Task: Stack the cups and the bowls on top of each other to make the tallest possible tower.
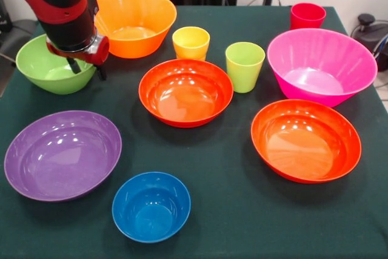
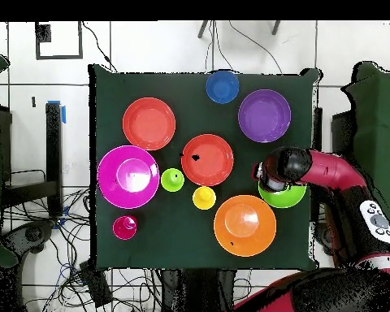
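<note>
**Nothing stacked; arm over the green bowl**

The arm's gripper [image 1: 86, 68] hangs over the green bowl [image 1: 51, 65] at the table [image 1: 242, 210] edge; whether it is open, I cannot tell. The pink bowl [image 1: 321, 65], orange bowl [image 1: 136, 22], purple bowl [image 1: 60, 154], two red bowls [image 1: 306, 139] and blue bowl [image 1: 151, 205] sit apart. The yellow cup [image 1: 191, 42], green cup [image 1: 245, 65] and red cup [image 1: 307, 15] stand separately.
</note>
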